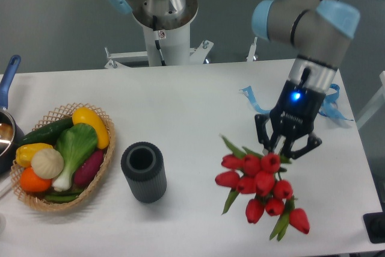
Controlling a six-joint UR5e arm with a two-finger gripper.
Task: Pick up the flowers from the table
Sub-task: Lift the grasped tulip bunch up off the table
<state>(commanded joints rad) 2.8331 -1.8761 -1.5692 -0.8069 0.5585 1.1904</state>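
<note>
The flowers (260, 186), a bunch of red tulips with green leaves, hang in the air above the right side of the white table (192, 106), blooms toward the camera. My gripper (283, 147) is shut on their stems just above the blooms, with the stems mostly hidden behind the heads and fingers. The arm rises from the gripper toward the top right.
A dark ribbed cylinder vase (143, 171) stands left of the flowers. A wicker basket (102, 161) of vegetables sits at the left, with a blue-handled pot (7, 126) at the left edge. Blue ribbon (328, 102) lies at the right behind the arm. The robot base (162, 16) stands at the back.
</note>
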